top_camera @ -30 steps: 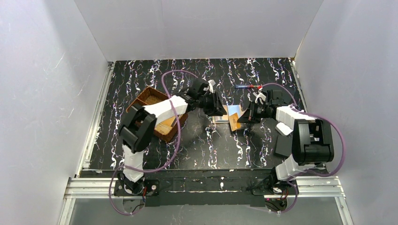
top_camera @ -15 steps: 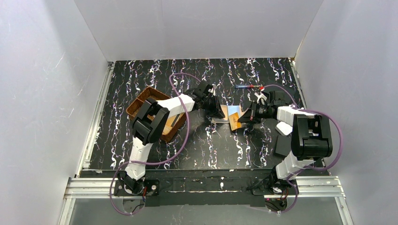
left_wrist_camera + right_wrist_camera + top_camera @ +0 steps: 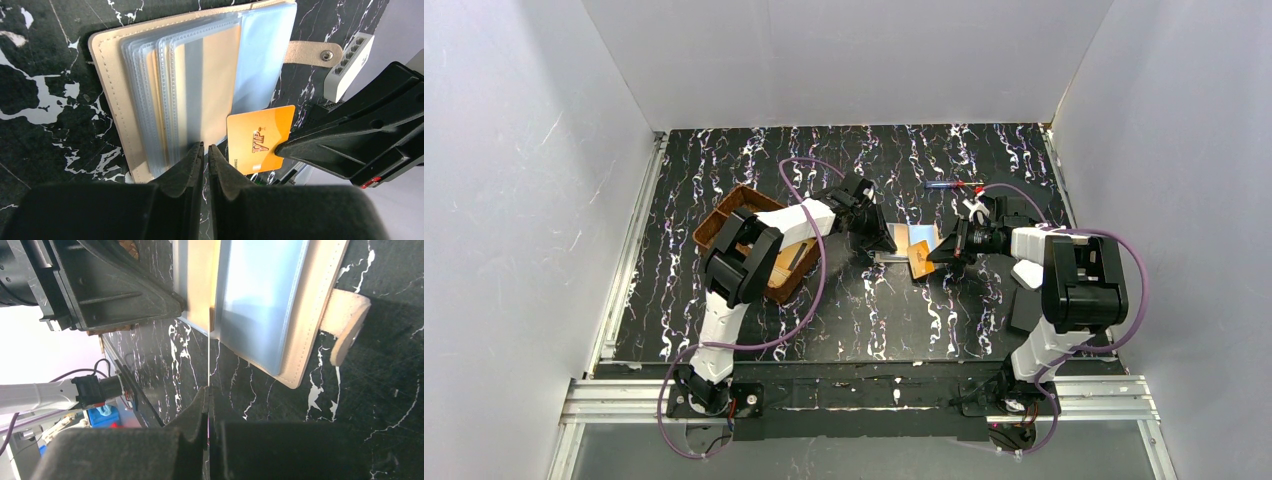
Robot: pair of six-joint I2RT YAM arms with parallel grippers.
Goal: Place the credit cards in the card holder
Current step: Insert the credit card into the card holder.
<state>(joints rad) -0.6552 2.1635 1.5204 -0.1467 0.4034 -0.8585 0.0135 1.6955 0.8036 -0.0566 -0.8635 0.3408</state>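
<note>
The card holder (image 3: 911, 236) lies open on the black marbled mat, its clear sleeves (image 3: 200, 85) fanned and the snap tab (image 3: 312, 52) pointing towards the right arm. My left gripper (image 3: 205, 146) is shut, with only a hairline gap. Its tips sit at the near edge of the sleeves and nothing shows between them. My right gripper (image 3: 208, 390) is shut on a gold credit card (image 3: 260, 145). That card stands on edge (image 3: 208, 360) just off the holder's corner, beside the sleeve openings. In the top view both grippers (image 3: 887, 240) (image 3: 934, 255) flank the holder.
A brown woven tray (image 3: 724, 218) with tan cards in it sits under the left arm. A pen (image 3: 952, 185) lies behind the right gripper. A white box (image 3: 1027, 273) and a black plate (image 3: 1027, 312) lie by the right arm near the right wall.
My left arm swung inward and its gripper closed down at the holder's left edge. The right gripper with the card edged slightly towards the holder.
</note>
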